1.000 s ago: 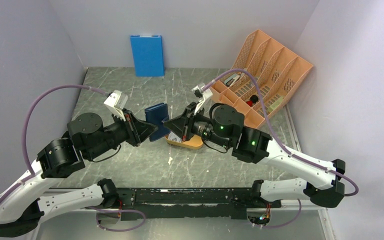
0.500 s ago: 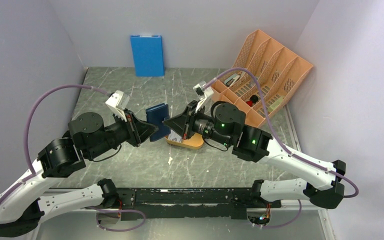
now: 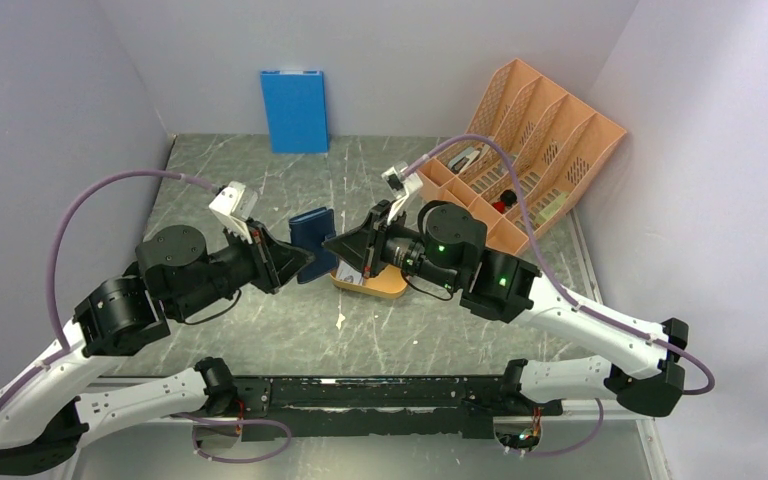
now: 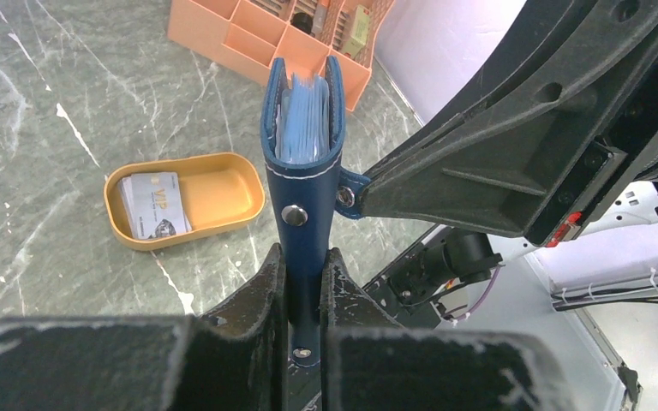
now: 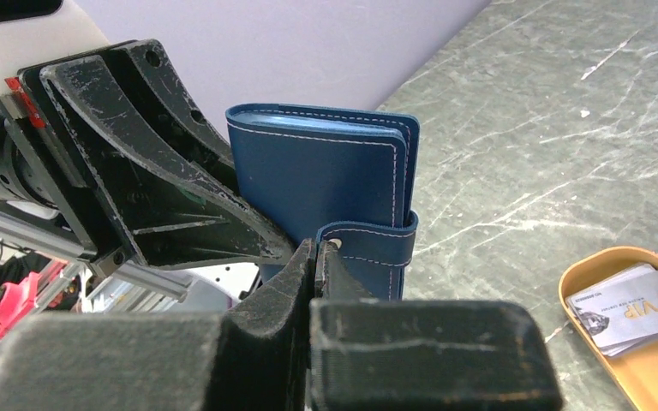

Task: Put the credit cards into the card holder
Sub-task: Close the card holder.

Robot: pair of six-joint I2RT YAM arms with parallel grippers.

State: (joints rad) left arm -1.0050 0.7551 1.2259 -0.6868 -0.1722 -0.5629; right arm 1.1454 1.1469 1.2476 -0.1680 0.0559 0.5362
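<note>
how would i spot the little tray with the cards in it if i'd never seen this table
Start at the big orange slotted organizer in the far right corner of the table. Toward the middle from it lies a shallow orange tray. Unlike the organizer it is small, oval and undivided, with grey cards stacked in it.

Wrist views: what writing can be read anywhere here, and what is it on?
"VIP": on the top credit card lying in the orange tray.
Smaller print on that card: too small to read.
On the card holder: no writing visible.
</note>
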